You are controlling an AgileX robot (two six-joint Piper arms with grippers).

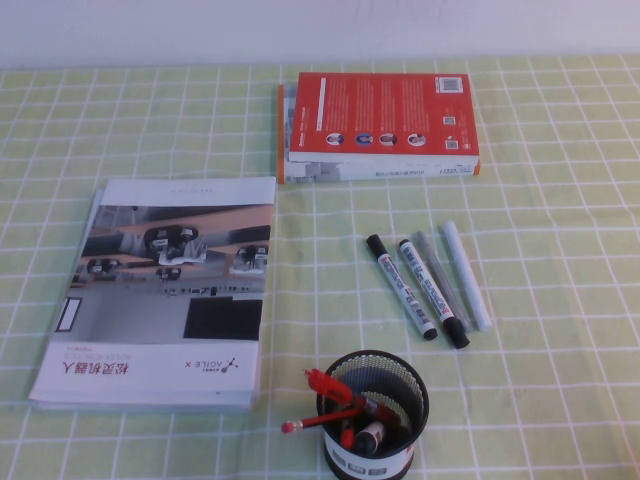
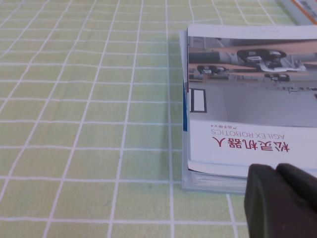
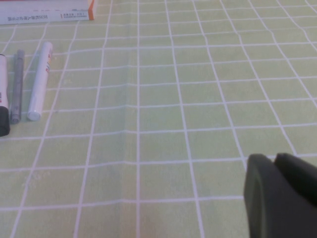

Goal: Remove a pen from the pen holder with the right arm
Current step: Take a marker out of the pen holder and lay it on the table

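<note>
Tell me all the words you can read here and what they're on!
"AGILEX ROBOTICS": on the booklet.
"松灵机器人": same booklet.
The orange book: print too small to read.
The markers and the pen holder: labels too blurred to read.
The left gripper, near the booklet, and the right gripper, over bare tablecloth near the markers: no writing.

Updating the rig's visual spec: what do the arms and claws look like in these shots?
Only claw tips show: the left claw, by the booklet, and the right claw, over the checked cloth. Each has two matte black, rounded fingers, with no markings or cables visible. The arms themselves are out of every view, the high one included.
</note>
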